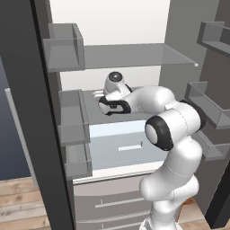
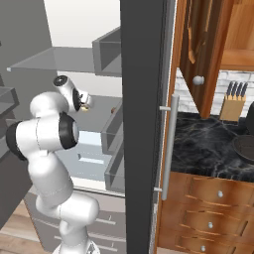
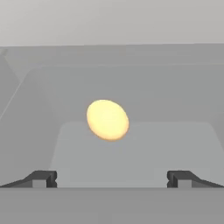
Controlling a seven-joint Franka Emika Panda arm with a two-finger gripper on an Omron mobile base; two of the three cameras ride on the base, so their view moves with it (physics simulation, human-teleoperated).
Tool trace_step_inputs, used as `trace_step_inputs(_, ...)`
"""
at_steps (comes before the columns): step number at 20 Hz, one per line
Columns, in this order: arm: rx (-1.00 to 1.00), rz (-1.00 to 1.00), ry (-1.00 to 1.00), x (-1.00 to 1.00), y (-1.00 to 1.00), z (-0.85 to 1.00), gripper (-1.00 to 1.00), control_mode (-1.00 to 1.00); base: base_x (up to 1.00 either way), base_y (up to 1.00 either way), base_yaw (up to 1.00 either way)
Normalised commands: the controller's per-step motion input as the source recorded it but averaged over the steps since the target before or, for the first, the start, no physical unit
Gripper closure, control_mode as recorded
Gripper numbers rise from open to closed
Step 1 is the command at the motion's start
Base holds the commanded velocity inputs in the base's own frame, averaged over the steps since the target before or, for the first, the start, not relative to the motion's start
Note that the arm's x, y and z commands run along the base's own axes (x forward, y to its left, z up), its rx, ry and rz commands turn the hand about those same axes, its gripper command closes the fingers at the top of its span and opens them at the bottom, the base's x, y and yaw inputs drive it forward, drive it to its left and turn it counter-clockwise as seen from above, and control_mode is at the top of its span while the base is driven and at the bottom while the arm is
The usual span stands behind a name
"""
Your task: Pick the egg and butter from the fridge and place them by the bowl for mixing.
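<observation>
My gripper (image 3: 109,178) stands wide apart and holds nothing, both fingertips (image 3: 42,178) low in the hand view. Past them the egg (image 3: 107,119) lies alone on a grey fridge shelf (image 3: 175,148), free room on either side, side walls well apart. The right base view alone shows the counter's bowl (image 2: 245,148).
</observation>
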Motion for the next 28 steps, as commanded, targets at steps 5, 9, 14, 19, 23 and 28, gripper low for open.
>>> trace_step_inputs(5, 0.00, 0.00, -0.05, 0.57, 0.10, -0.25, -1.00, -1.00, 0.00, 0.00, 0.00)
trace_step_inputs(9, 0.00, 0.00, -0.02, 0.42, 0.08, -0.19, -1.00, -1.00, 0.00, 0.00, 0.00)
trace_step_inputs(14, 0.00, 0.00, 0.00, 0.11, 0.01, -0.02, -1.00, -1.00, 0.00, 0.00, 0.00)
trace_step_inputs(19, -0.02, 0.00, 0.01, 0.12, 0.00, -0.10, -1.00, -1.00, 0.00, 0.00, 0.00)
trace_step_inputs(23, -0.03, 0.00, 0.00, 0.37, 0.00, -0.15, -1.00, -1.00, 0.00, 0.00, 0.00)
trace_step_inputs(28, -0.03, 0.00, 0.01, 0.22, 0.00, -0.33, -1.00, -1.00, 0.00, 0.00, 0.00)
